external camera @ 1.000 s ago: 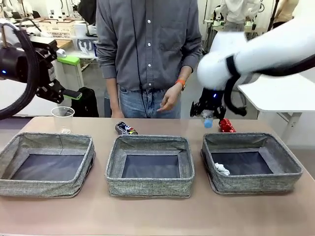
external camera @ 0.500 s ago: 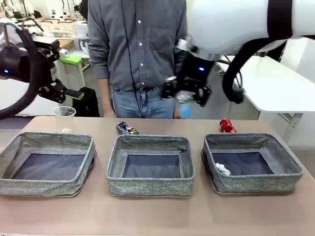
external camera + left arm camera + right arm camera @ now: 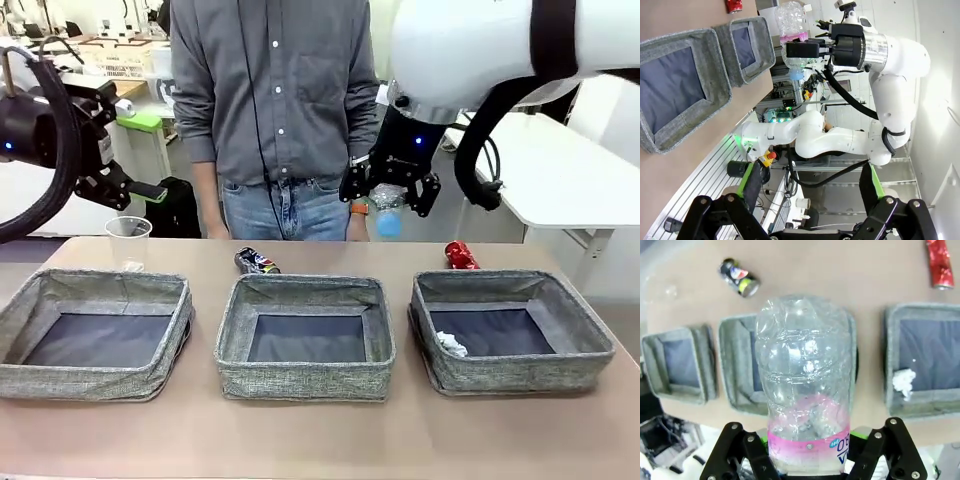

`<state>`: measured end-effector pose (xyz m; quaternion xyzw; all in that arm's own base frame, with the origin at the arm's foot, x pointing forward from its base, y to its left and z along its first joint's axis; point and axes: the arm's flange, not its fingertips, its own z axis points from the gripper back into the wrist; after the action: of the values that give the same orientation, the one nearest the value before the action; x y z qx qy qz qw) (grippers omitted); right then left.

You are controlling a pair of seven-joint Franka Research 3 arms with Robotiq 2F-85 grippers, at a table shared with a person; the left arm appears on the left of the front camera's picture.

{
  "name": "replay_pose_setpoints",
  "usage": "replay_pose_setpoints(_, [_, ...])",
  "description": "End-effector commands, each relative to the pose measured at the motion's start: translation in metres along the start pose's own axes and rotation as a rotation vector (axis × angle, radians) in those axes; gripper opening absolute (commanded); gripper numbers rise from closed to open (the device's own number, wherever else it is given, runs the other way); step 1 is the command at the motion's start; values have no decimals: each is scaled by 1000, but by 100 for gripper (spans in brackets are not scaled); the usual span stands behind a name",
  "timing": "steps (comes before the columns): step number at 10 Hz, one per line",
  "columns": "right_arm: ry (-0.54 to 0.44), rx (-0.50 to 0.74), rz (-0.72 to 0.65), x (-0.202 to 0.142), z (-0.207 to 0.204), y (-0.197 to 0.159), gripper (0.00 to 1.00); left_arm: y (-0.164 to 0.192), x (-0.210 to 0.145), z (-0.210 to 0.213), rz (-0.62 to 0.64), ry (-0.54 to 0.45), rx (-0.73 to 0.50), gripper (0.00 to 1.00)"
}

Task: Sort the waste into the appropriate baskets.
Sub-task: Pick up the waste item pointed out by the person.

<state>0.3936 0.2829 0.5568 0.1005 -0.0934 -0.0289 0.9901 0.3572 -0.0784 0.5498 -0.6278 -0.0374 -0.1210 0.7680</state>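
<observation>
Right gripper (image 3: 389, 192) pinching clear plastic bottle (image 3: 805, 385) at pink label, blue cap pointing toward robot side. Middle basket (image 3: 305, 285) below gripper, bit toward robot side. My tip: centre over basket, come lower, then let go, since crushed plastic probably bounces. Left gripper (image 3: 812, 184) spread wide, empty. Right wrist cam gives label plus paper wad (image 3: 903, 381) in right-hand basket (image 3: 891, 355). Front cam gives height over basket.

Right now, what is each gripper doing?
Left gripper: open, holding nothing.
Right gripper: shut on the clear plastic bottle.
</observation>
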Motion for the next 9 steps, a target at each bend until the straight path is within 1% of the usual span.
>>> replay_pose_setpoints(1, [-17,0,54,-14,24,46,0,-3,-2,1,6,13,7,100])
replay_pose_setpoints(2, [19,-87,28,-14,54,88,0,-3,-2,1,6,13,7,100])
replay_pose_setpoints(3, [83,-152,-51,-13,80,125,0,-3,-2,1,6,13,7,100])
replay_pose_setpoints(4, [127,-187,-179,-15,101,156,0,-3,-2,1,6,13,7,100])
replay_pose_setpoints(5, [131,-219,-243,-23,119,177,0,-3,-2,1,6,13,7,100])
replay_pose_setpoints(6, [105,-239,-266,-29,132,185,0,-3,-2,1,6,13,7,100])
replay_pose_setpoints(7, [78,-249,-254,-34,140,185,0,-3,-2,1,6,13,7,100])
replay_pose_setpoints(9, [60,-259,-250,-37,146,174,0,-3,-2,1,6,13,7,100])
